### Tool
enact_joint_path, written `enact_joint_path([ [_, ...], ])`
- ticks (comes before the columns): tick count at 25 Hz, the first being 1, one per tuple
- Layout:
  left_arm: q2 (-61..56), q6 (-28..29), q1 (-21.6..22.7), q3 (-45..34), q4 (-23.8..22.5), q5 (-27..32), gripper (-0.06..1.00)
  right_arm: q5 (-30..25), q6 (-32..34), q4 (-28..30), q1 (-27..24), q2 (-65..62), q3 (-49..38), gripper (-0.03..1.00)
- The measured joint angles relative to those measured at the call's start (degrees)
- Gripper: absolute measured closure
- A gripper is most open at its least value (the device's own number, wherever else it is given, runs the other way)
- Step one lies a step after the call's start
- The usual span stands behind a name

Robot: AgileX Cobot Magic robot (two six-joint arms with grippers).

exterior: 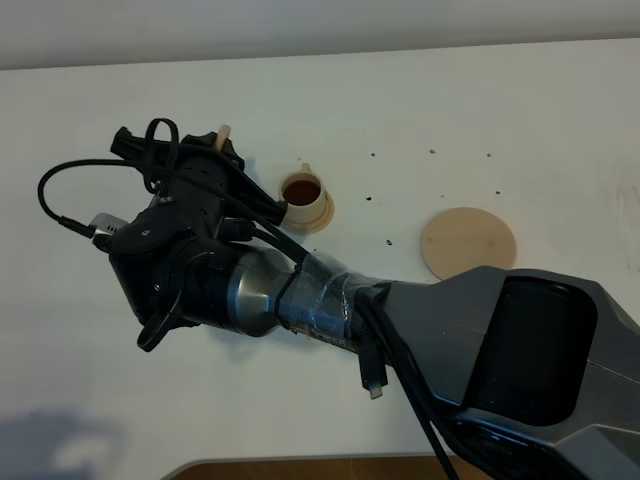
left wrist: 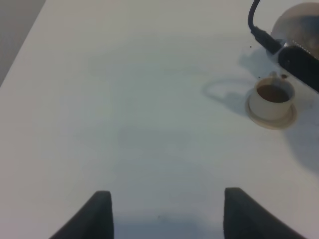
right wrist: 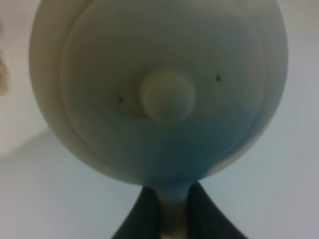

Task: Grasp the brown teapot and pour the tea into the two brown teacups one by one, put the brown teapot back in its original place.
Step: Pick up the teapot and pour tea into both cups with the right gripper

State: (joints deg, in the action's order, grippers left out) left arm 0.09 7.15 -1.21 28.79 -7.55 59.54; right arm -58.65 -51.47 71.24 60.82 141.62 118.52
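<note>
right hand clamped on teapot handle | left hand released, empty | clay: rigid, brittle, likely front-heavy with tea

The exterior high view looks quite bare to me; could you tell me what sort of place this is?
Probably a lab test bench: a plain white table with only two filled teacups on their saucers, an empty round saucer, and the right gripper holding the teapot.

White table, matte, brown edge showing at 6 o'clock. Near centre, one teacup on its small saucer, dark tea inside. Toward 3 o'clock, well apart, bare round saucer disc. Dark specks scattered between and toward 1 o'clock.
</note>
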Motion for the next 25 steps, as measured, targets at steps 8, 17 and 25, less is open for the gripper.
enact_joint_path([
  [8, 0.00, 0.00, 0.00, 0.00, 0.00, 0.00, 0.45, -3.86, 8.67, -4.54, 0.00, 0.00, 0.00, 0.85],
  [17, 0.00, 0.00, 0.00, 0.00, 0.00, 0.00, 0.45, -10.02, 15.65, -16.14, -0.14, -0.59, 3.89, 0.85],
  [25, 0.00, 0.00, 0.00, 0.00, 0.00, 0.00, 0.45, -11.08, 32.39, -33.06, -2.83, -6.62, 6.20, 0.85],
])
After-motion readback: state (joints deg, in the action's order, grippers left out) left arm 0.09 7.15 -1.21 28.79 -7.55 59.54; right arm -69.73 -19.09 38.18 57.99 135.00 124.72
